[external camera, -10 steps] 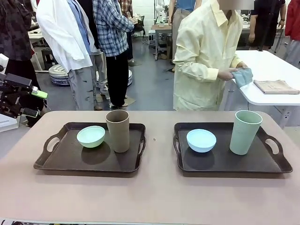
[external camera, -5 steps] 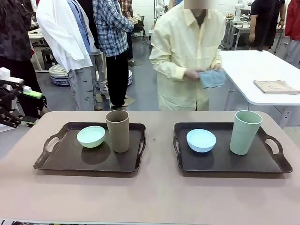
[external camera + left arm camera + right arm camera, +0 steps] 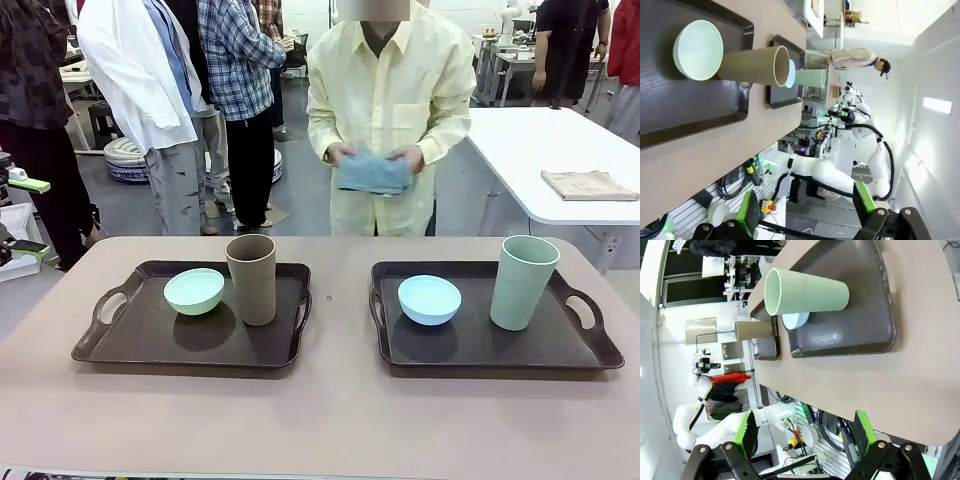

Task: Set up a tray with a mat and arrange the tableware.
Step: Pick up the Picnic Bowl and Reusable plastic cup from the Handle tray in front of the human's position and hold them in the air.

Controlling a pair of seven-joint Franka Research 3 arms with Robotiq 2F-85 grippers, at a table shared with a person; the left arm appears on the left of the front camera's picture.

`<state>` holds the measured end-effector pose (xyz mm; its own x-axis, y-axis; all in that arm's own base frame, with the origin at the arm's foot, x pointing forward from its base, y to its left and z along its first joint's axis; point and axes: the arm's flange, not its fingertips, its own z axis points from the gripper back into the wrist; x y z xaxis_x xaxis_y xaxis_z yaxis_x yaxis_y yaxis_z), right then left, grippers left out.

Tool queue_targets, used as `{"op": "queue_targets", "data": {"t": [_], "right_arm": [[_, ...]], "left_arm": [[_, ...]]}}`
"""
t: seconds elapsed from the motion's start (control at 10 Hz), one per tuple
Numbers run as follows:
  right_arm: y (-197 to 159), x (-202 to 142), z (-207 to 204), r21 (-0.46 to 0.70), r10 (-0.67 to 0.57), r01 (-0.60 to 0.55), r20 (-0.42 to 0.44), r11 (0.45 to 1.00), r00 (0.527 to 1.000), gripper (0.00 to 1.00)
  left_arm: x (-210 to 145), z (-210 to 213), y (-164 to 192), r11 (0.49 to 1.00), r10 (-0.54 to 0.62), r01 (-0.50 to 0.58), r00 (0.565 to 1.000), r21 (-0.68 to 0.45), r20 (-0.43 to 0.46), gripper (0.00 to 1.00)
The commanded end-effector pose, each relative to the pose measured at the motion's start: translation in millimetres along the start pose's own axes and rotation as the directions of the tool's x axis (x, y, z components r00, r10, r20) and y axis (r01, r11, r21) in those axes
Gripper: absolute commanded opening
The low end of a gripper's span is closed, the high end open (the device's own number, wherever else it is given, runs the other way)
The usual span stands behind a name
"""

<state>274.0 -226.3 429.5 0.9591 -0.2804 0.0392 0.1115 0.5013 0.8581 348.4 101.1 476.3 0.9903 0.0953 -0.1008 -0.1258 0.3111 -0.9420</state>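
- Grippers: left gripper (image 3: 805, 210) and right gripper (image 3: 805, 437) both wide open, empty.
- Well ahead of each: brown cup (image 3: 747, 65), green cup (image 3: 812, 292); likely light, stiff; pinch one rim wall.

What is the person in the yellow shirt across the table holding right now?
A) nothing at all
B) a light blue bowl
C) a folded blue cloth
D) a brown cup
C: the person holds a folded blue cloth in both hands at chest height, while the brown cup and the light blue bowl sit untouched nearer the camera.
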Motion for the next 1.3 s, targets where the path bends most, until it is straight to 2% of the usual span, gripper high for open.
{"op": "queue_targets", "data": {"t": [0.0, 0.1, 0.2, 1.2], "right_arm": [[8.0, 3.3, -0.8, -0.006, -0.013, 0.013, -0.025, 1.0, 1.0, 1.0], [7.0, 5.5, 1.7, -0.002, -0.008, 0.008, -0.019, 1.0, 1.0, 1.0], [1.9, 1.4, -2.8, -0.008, 0.0, 0.0, -0.009, 1.0, 1.0, 1.0], [1.9, 1.4, -2.8, -0.008, 0.0, 0.0, -0.009, 1.0, 1.0, 1.0]], "left_arm": [[-3.2, -4.4, -2.5, 0.996, -0.068, 0.07, 0.997, 0.057, -0.038, 1.0], [-3.7, -5.7, -2.1, 0.992, -0.094, 0.097, 0.995, 0.08, -0.04, 1.0], [0.7, -7.3, -2.6, 1.0, -0.022, 0.023, 1.0, 0.019, -0.02, 1.0], [0.7, -7.3, -2.6, 1.0, -0.022, 0.023, 1.0, 0.019, -0.02, 1.0]]}}
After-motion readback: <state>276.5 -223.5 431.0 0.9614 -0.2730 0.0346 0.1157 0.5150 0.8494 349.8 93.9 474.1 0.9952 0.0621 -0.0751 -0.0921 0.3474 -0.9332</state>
